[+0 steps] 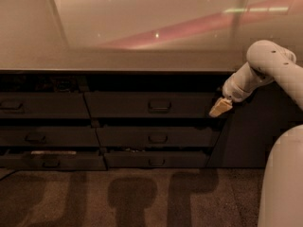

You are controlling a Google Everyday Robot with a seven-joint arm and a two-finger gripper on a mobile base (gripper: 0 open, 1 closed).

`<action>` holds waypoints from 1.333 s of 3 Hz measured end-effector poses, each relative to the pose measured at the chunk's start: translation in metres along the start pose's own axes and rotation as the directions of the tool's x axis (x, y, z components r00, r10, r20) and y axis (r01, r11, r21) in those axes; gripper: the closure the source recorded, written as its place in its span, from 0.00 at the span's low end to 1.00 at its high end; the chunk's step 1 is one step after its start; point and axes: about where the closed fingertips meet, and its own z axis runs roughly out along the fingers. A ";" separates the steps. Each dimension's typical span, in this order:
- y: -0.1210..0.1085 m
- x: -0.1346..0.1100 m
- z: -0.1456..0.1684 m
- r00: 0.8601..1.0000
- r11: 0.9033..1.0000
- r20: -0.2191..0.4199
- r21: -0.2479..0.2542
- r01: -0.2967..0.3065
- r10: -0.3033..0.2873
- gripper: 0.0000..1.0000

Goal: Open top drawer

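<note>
1. Fingers [220,108] first: from where I stand they read as one pale wedge, though they are still partly open and closing, and holding nothing. The gripper [214,112] hangs off the white arm [270,65] at the right end of the drawer bank. It sits just by the top drawer's right edge, and I can't say whether it touches the front.
2. Biggest thing in front of me is the worktop [142,60], a long glossy slab running over all the drawers. Nothing on it matters for this job.
3. Under it sits the top drawer [123,105], the wide dark front in the right-hand stack. I'd judge it shut: its face lines up with the narrower neighbour [42,105] to its left, and no light floor or pale side rims show.
4. Below it the middle drawer [128,137] and bottom drawer [132,159] also look closed. Only the lowest left drawer [52,161] seems a little ajar, with a pale strip along its top edge.
5. Smallest is the pull handle [159,106], centred on the top drawer's front and well to the left of the gripper. Nothing is hooked in it.
6. So, by my reckoning, the task is under way. The gripper is already closing at the drawer's right edge, and the pull outward is left to do.
</note>
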 end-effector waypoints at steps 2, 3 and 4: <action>0.000 0.000 0.000 1.000 1.000 0.000 0.000 0.000 0.000 0.97; 0.000 0.000 0.000 1.000 1.000 0.000 0.000 0.000 0.000 1.00; 0.000 0.000 0.000 1.000 1.000 0.000 0.000 0.000 0.000 1.00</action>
